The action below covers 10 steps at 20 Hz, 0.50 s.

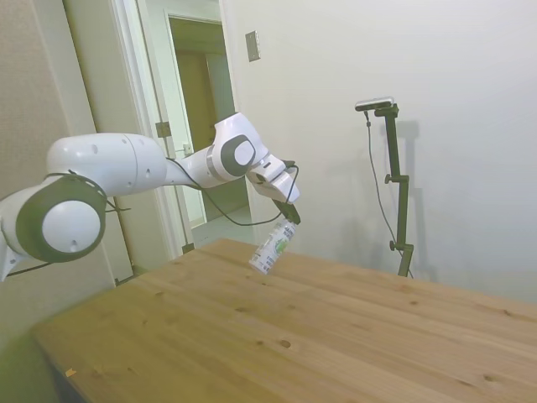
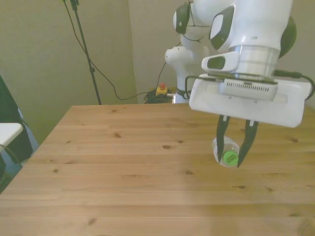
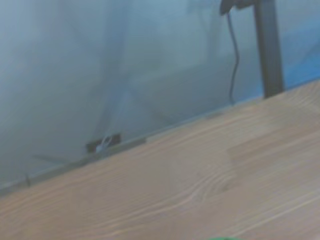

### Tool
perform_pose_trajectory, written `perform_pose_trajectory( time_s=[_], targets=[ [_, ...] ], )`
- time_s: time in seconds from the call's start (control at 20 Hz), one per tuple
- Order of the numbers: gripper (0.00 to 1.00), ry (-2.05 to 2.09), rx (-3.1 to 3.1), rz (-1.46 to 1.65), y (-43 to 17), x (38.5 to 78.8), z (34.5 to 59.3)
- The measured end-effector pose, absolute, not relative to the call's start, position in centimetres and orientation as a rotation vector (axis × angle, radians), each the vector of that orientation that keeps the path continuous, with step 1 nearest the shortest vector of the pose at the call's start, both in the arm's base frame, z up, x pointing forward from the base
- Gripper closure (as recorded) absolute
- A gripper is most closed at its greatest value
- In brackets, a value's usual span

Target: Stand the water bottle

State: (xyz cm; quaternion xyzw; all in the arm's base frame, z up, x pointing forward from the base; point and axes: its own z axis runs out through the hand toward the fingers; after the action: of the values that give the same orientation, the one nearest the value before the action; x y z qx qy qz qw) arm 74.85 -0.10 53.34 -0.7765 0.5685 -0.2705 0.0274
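white franka arm (image 1: 126, 164) with rounded glossy shells, grey-green discs at the joints, a thin black cable along the forearm, and a gripper (image 2: 236, 147) with dark slim fingers (image 2: 220, 136).

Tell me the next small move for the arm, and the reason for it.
Probably tip the water bottle upright: the pincer grips it near the green cap, tilted, its base apparently just above the table.

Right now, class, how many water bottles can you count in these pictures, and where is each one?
1. The water bottle hangs tilted above the wooden table, held near its green cap by the gripper. None other shows.
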Motion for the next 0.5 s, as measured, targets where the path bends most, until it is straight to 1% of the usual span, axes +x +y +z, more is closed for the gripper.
perform_pose_trajectory(
  time_s=[0.2,0.35,0.4,0.45,0.5],
  targets=[
    [1.0,1.839,-2.279,-1.108,0.4,72.4,54.4],
    [1.0,1.879,-2.202,-1.311,0.6,69.9,54.4],
    [1.0,1.879,-2.2,-1.355,1.0,69.0,53.9],
    [1.0,1.833,-2.251,-1.33,3.3,66.1,52.7],
    [1.0,1.835,-2.261,-1.338,3.1,65.2,51.9]
  ],
)
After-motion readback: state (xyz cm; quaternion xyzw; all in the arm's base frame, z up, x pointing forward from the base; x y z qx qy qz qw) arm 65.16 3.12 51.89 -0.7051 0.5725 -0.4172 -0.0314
